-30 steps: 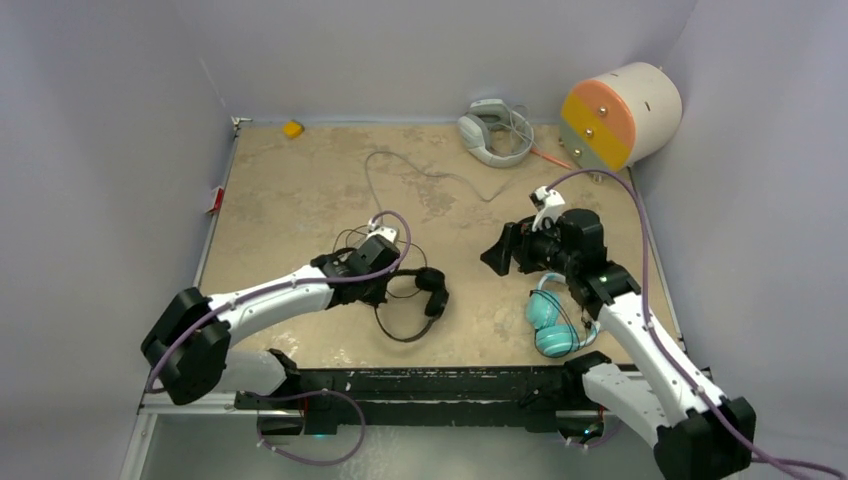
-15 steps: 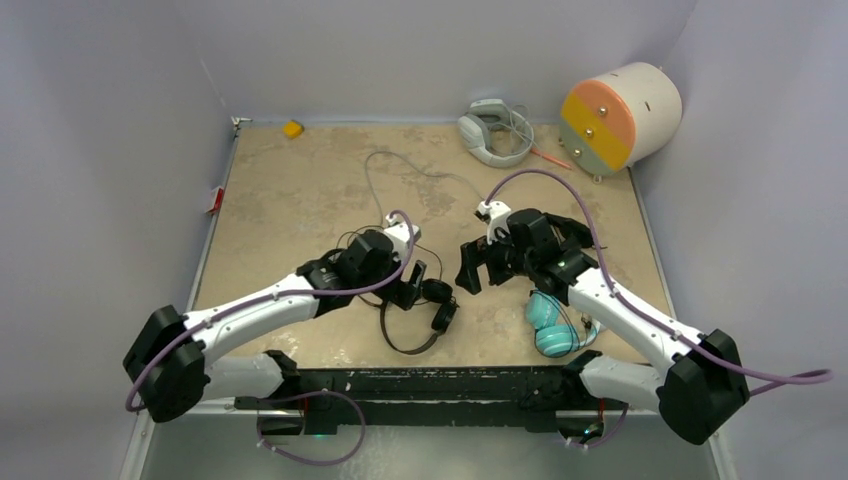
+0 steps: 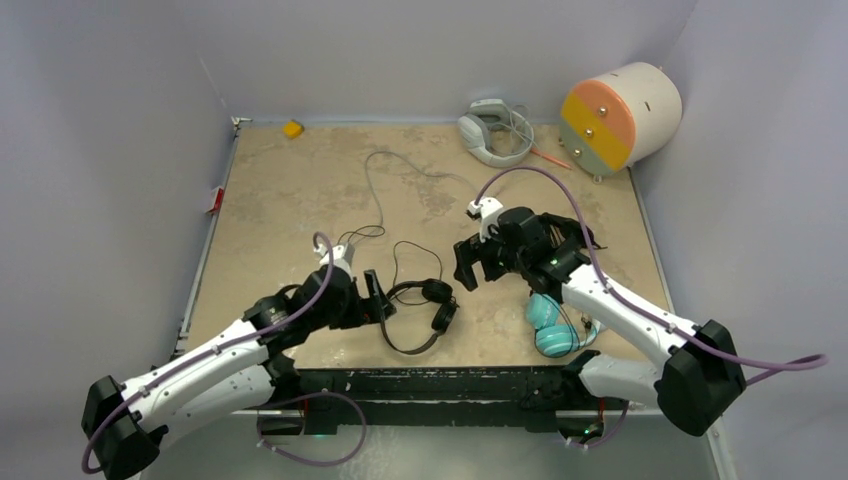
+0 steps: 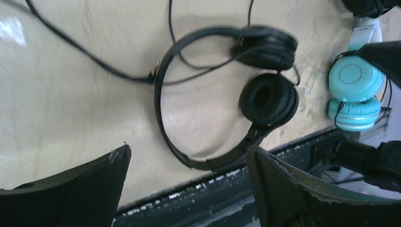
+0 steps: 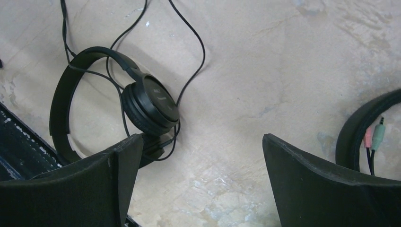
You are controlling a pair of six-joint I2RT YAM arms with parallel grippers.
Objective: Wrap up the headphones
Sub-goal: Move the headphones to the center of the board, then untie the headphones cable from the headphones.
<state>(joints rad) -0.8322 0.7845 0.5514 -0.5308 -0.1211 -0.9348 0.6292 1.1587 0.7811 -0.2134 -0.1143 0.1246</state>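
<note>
Lab bench, grey enclosure walls

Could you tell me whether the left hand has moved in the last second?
Yes: the left hand has pulled back toward the near edge of the table, now beside the black headphones.
</note>
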